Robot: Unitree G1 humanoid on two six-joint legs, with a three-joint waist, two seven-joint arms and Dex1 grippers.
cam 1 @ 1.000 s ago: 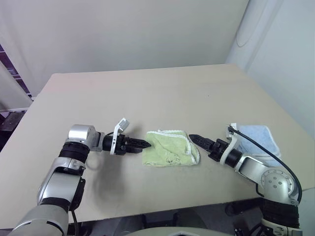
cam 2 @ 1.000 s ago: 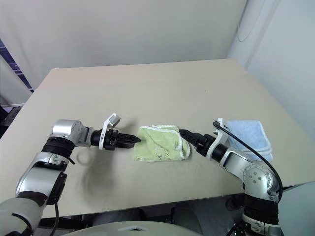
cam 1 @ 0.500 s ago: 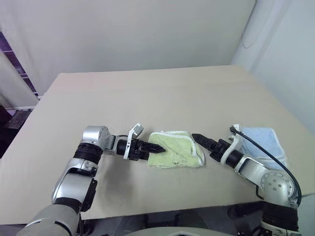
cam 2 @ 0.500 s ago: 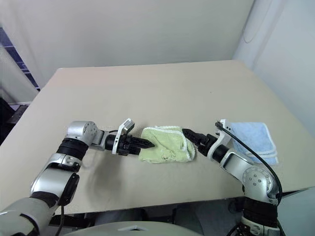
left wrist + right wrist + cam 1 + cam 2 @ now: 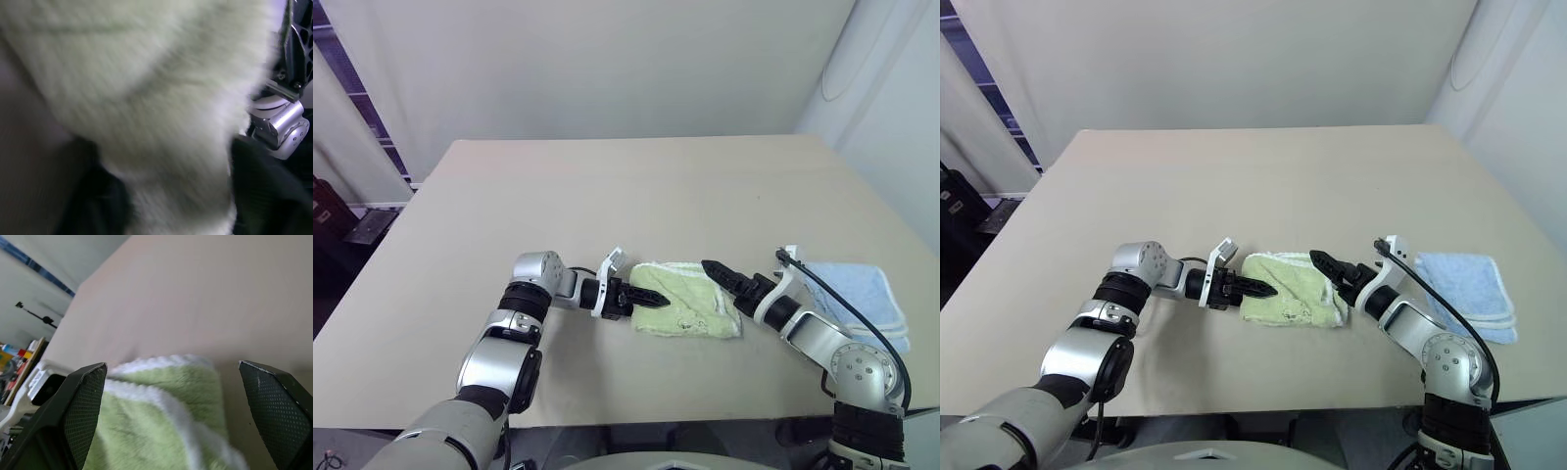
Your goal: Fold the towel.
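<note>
The towel [image 5: 690, 308], light green with a white corded edge, lies folded in a thick bundle near the table's front edge. My left gripper [image 5: 649, 294] reaches in from the left and is closing on the towel's left end. In the left wrist view the cloth [image 5: 161, 107] fills the space between the two fingers. My right gripper [image 5: 711, 267] points at the towel's far right corner and stands open. Its fingers [image 5: 85, 416] straddle the white edging [image 5: 161, 364] without touching it.
A smaller light blue folded towel [image 5: 862, 299] lies at the right, beside my right forearm. The beige table [image 5: 626, 196] stretches away behind the green bundle, and its front edge runs close below both arms.
My left gripper has slid right from beside the towel onto its left end and is closing on the cloth. The right gripper has moved slightly left. The head camera has shifted.
</note>
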